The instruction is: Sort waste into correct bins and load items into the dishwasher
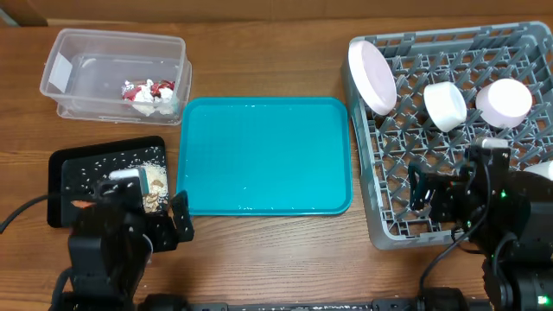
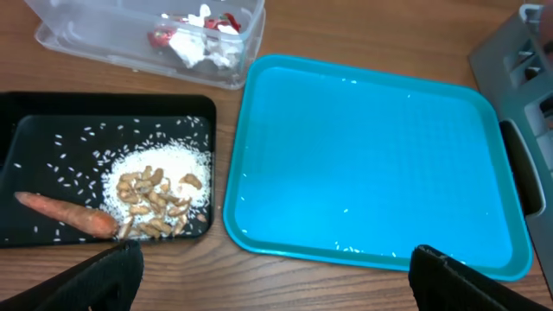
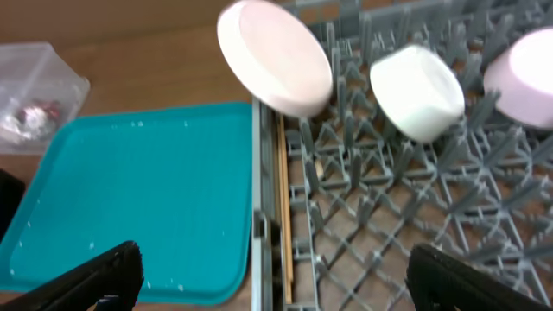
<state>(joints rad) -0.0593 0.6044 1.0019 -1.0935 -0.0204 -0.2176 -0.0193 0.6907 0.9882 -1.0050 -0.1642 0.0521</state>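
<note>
Currently, the left jaws stand fully apart and hold nothing. Their two fingers (image 2: pixel 104 276) show at the lower corners of the left wrist view, over the desk (image 2: pixel 346 26) just in front of the black tray (image 2: pixel 26 108) and the teal tray (image 2: pixel 371 155).

The right jaws are likewise spread wide and empty, positioned over the dish rack (image 1: pixel 389 225).

Waste locations:
- The clear tub (image 1: pixel 112 73) sits at the far left of the desk. It contains the snack wrapper (image 2: pixel 160 37) and the crumpled paper (image 2: pixel 194 47), which touch each other.
- The black tray lies in front of the tub, just left of the teal tray. It carries a heap of rice grains (image 2: pixel 173 164) with nut scraps (image 2: pixel 151 199) on top, plus loose grains scattered around it. The carrot (image 2: pixel 65 214) lies beside the heap, at its left.

Rack contents:
- The plate (image 1: pixel 371 76) stands on edge, tilted, at the far left corner.
- A bowl (image 1: pixel 445 105) and a second bowl (image 1: pixel 504 102) rest on their sides to the right of the plate.
- The chopsticks (image 3: pixel 283 199) lie flat along the inside of the rack's left wall.
</note>
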